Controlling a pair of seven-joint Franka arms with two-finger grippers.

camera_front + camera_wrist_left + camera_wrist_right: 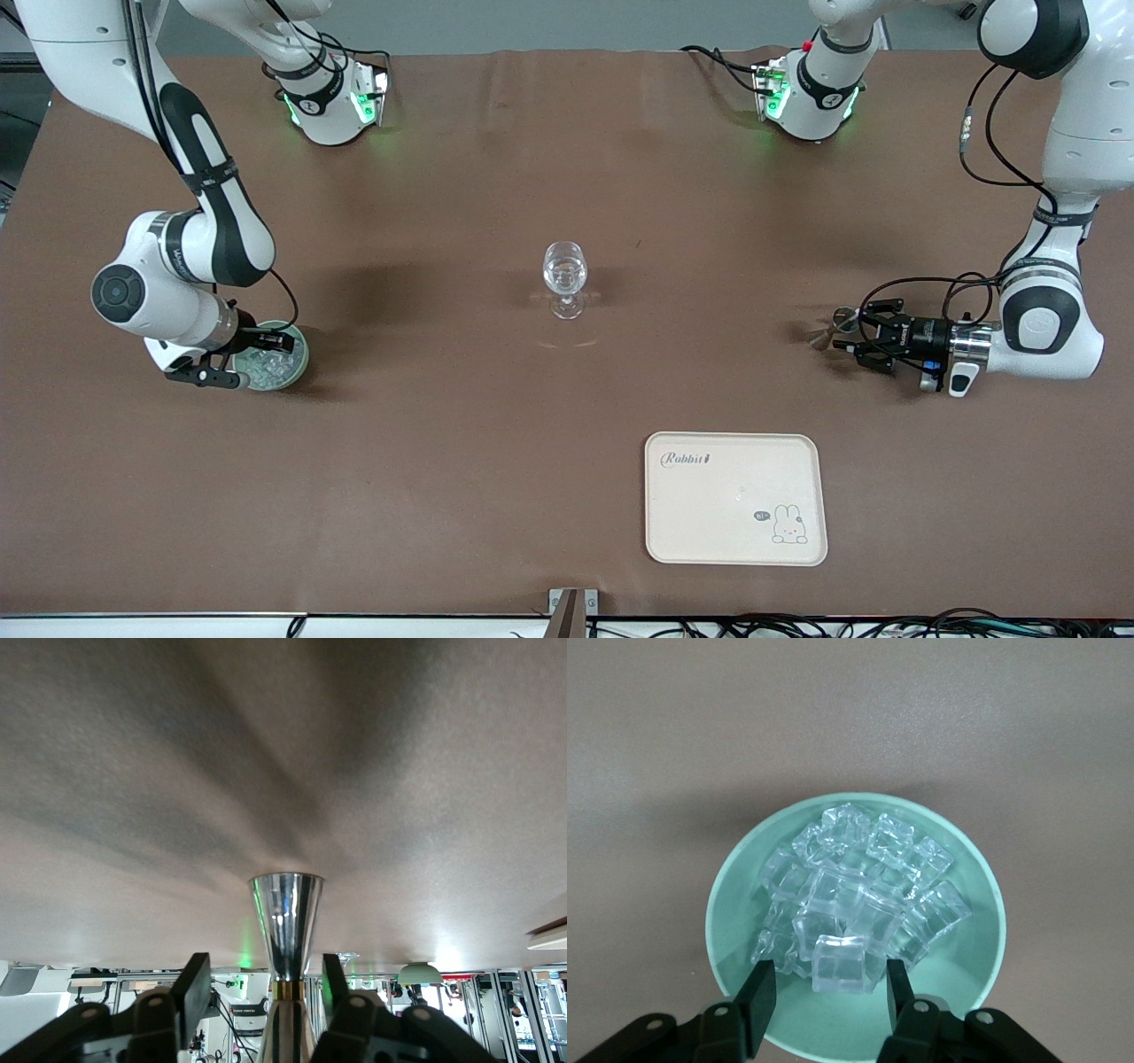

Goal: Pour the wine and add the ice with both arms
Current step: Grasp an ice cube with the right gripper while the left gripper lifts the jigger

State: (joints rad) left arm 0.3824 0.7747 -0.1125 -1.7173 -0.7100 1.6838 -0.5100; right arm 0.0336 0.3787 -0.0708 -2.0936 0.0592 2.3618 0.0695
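Two white Franka arms work at a brown-covered table (443,496), their bases along its far edge. The right gripper (241,359) hangs directly over a pale green bowl (299,361) toward the right arm's end of the table. The bowl is heaped with clear ice cubes (855,904). In the right wrist view the black fingers (759,992) stand parted on either side of one cube (843,964) at the top of the pile; whether the pads touch it cannot be told.

Toward the left arm's end of the table, the left gripper (849,338) lies low and level, pointing toward the middle of the table. Between its fingers (191,985) sits a shiny metal jigger (285,921), a flared silver cone with a brass-coloured band at its waist. The fingers stand a little wider than the jigger's narrow waist, with gaps visible on both sides, so they are not closed on it.

An empty clear wine glass (565,277) stands upright at the centre of the table, well apart from both grippers. A cream tray (735,532) printed with a rabbit and the word "Rabbit" lies nearer the front camera than the glass, toward the left arm's end.
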